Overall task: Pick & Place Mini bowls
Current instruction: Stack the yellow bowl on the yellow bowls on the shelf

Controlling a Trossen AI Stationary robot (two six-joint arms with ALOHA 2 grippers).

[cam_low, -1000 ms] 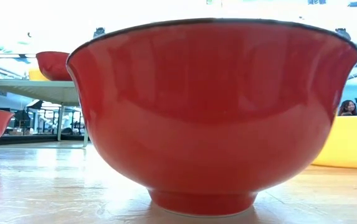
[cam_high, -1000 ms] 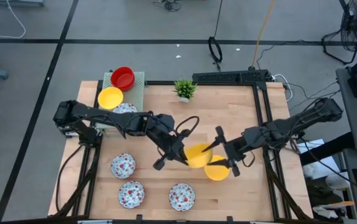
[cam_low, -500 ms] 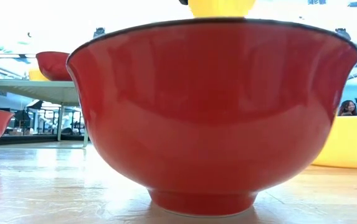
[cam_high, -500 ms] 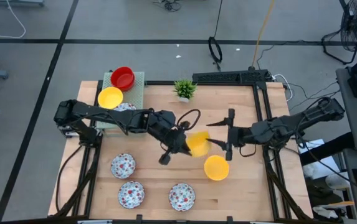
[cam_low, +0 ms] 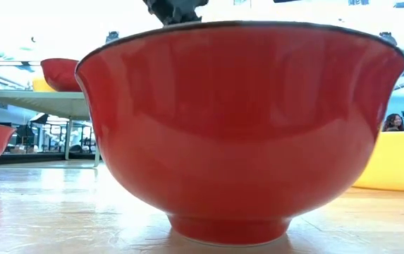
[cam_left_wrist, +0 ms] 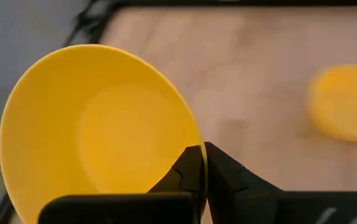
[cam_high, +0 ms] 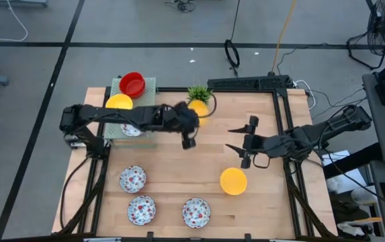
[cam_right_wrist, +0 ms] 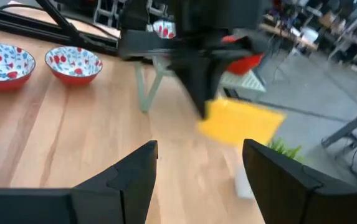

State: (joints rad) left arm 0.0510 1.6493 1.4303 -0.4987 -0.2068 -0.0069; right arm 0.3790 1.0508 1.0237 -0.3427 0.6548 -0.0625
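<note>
**Left end effector carries a yellow bowl near the plant; right end effector stands open**

The left end effector (cam_left_wrist: 202, 167) is closed on the rim of a yellow mini bowl (cam_left_wrist: 97, 127), one finger inside the rim and one outside, with the bowl's hollow turned toward the wrist camera. In the high view this held bowl (cam_high: 197, 107) is lifted over the far part of the desk (cam_high: 259, 208), just beside the small green potted plant (cam_high: 199, 93), and the left arm reaches across from the desk's left side.

The right end effector (cam_high: 240, 144) holds nothing; its fingers (cam_right_wrist: 131, 174) are spread wide. It hangs over the middle right of the desk, apart from the held bowl, and its wrist camera looks toward the left arm and that bowl (cam_right_wrist: 240, 122).

A second yellow bowl (cam_high: 233, 181) sits on the desk near the right end effector, on the near side of it. Three white floral bowls (cam_high: 132, 179) rest on the near left part of the desk. On a pale green raised rack (cam_high: 147, 87) at the far left corner are a red bowl (cam_high: 132, 84), another yellow bowl (cam_high: 119, 102) and a floral bowl partly hidden under the arm.

In the low view a large-looking red bowl (cam_low: 240, 127) stands right before the camera and fills most of the picture.
</note>
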